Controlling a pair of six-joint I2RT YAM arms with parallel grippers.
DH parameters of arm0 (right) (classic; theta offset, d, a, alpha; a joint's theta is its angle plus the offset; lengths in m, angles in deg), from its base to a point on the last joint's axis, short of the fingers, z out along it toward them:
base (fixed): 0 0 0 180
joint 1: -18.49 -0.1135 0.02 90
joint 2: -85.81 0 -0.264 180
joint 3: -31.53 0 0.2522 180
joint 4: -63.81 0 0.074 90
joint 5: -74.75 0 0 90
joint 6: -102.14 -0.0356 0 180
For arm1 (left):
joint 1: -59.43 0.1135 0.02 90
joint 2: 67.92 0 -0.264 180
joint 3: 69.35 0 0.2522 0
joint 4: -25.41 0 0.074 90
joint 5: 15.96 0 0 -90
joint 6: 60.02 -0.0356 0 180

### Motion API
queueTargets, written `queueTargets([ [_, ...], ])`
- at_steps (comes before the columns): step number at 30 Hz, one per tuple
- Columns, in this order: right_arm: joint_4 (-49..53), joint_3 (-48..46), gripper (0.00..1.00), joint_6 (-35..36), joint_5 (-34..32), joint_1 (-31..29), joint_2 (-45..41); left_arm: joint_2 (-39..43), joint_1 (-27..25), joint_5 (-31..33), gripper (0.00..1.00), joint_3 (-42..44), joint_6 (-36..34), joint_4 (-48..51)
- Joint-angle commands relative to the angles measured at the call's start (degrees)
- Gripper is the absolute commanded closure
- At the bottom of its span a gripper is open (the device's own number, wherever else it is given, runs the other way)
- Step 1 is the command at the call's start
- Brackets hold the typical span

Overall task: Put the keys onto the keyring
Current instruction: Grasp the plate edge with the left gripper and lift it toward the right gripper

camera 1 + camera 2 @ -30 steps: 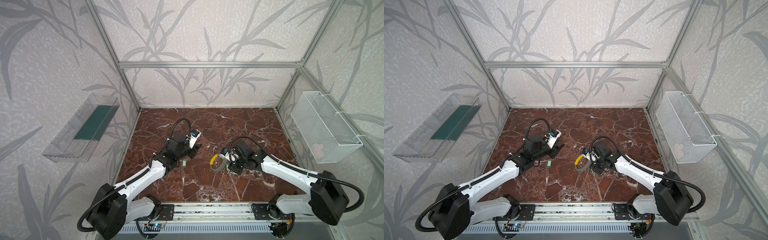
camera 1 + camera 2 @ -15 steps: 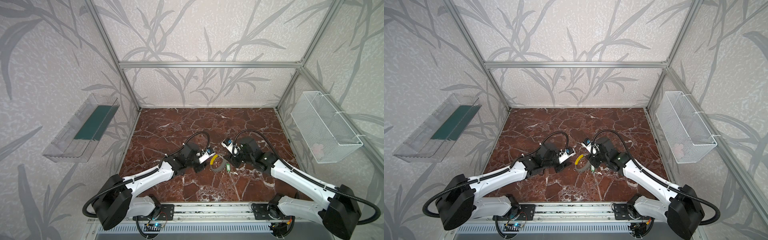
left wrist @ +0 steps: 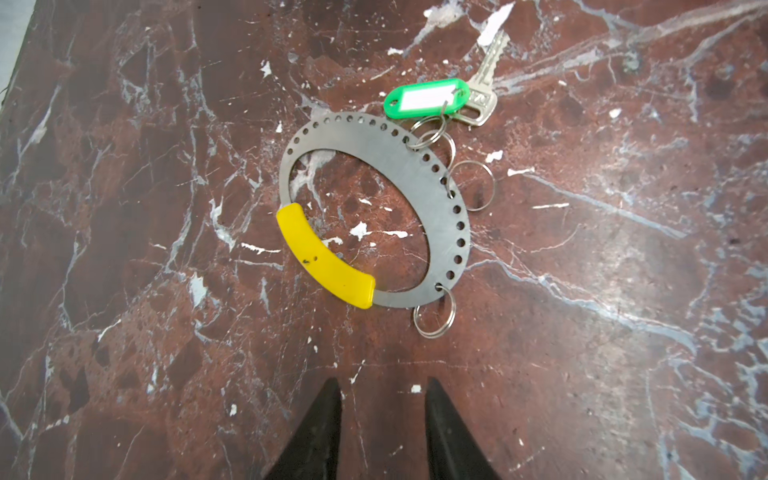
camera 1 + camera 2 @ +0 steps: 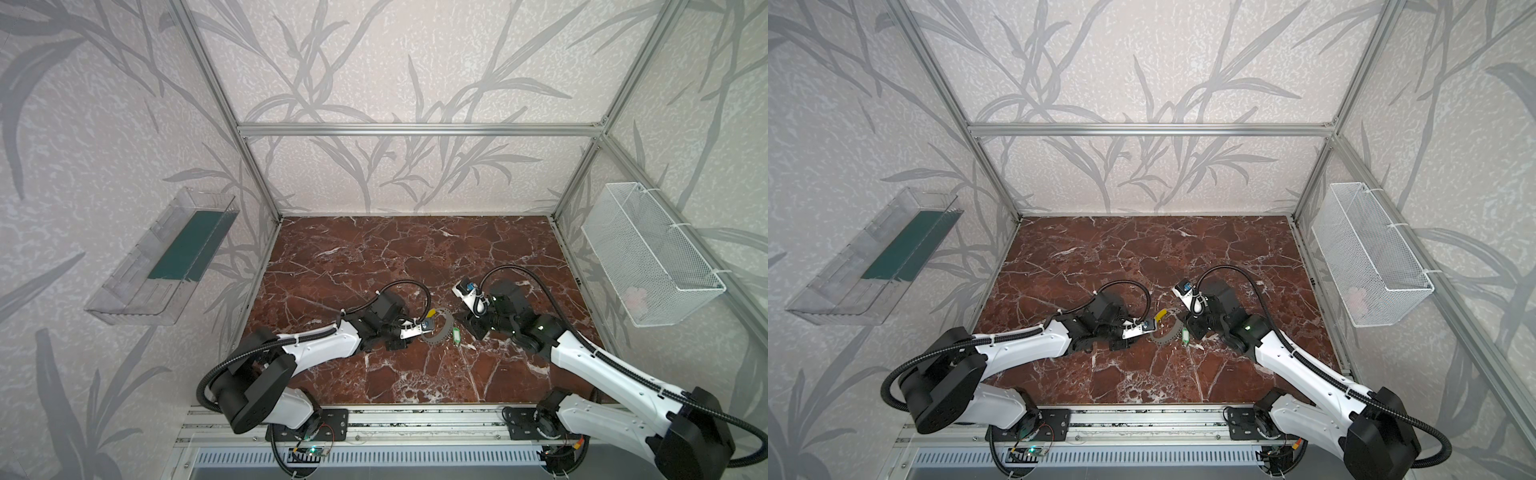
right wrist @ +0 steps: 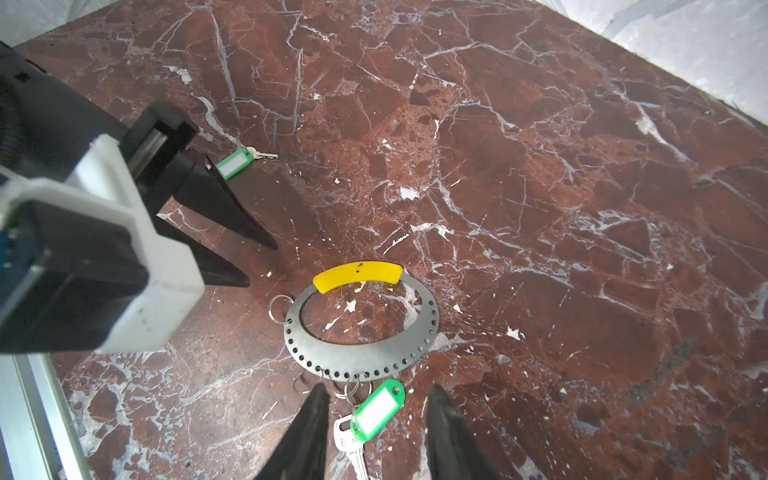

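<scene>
The keyring (image 3: 365, 137), a flat grey perforated band with a yellow sleeve (image 3: 324, 257), lies flat on the marble mid-table (image 4: 444, 332). One of the keys (image 5: 349, 440), with a green tag (image 5: 378, 409), hangs from it by a small split ring. That key lies between the fingers of my right gripper (image 5: 377, 387), which is open and touches nothing. My left gripper (image 3: 382, 382) is open and empty, just short of the yellow sleeve. A second tagged key (image 5: 235, 164) lies loose on the table behind the left gripper (image 5: 257, 264). The left arm hides it in both top views.
Three empty split rings (image 3: 471, 185) hang from the keyring's rim. A white wire basket (image 4: 652, 257) hangs on the right wall and a clear tray (image 4: 166, 257) on the left wall. An aluminium rail (image 4: 395, 419) runs along the front edge.
My left arm has swung right, from over the loose key to the keyring's sleeve side, its jaws narrowing. My right gripper has pulled back from the ring, leaving a tagged key beside it.
</scene>
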Motion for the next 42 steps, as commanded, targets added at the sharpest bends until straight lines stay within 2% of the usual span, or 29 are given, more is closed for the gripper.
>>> queueTargets([
  [1, -0.08, -0.65, 0.61, -0.73, -1.43, 0.70, -3.06, -1.47, -0.54, -2.73, 0.67, 0.85, -7.37, -3.71],
  [10, 1.42, -2.30, 0.63, -1.09, -2.22, 1.62, -6.22, -4.30, -2.49, -2.88, 0.70, 1.70, -11.10, -5.66],
  [21, 1.46, -2.39, 0.65, -0.78, -2.07, 1.89, -6.07, -7.96, -3.88, 2.23, 0.73, 1.60, -11.49, -9.85],
  [32, 2.04, -2.54, 0.68, 0.05, -2.16, 2.03, -6.33, -9.48, -4.09, 2.83, 0.85, 0.83, -11.32, -9.86],
  [37, 2.30, -2.84, 0.69, 0.58, -2.31, 2.34, -7.11, -7.16, -4.18, 0.37, 0.95, 0.72, -9.95, -8.48],
  [42, 1.64, -3.81, 0.69, 1.72, -1.78, 3.31, -8.67, -3.45, -4.19, -5.03, 1.00, -1.94, -6.22, -0.48],
])
